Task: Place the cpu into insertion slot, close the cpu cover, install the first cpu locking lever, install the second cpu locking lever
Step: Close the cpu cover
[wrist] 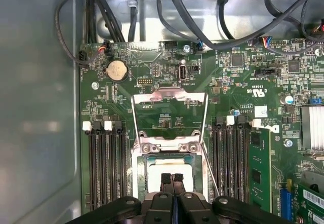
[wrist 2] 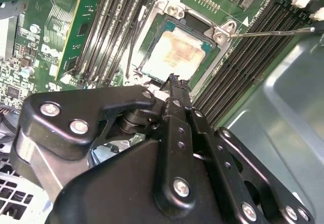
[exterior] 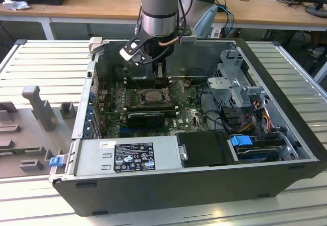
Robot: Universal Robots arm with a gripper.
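Jaws closed together, tips just above cpu [wrist: 157, 165] in insertion slot [wrist: 198, 169]

The cpu [wrist 2: 174, 54] has a silver-grey top with a tan sheen, on a green motherboard [wrist: 101, 110]. Beside the cpu run black memory slots [wrist: 107, 163] with white clips [wrist: 96, 126]. The hand [wrist: 172, 177] is black, the cpu cover [wrist: 169, 98] silvery.
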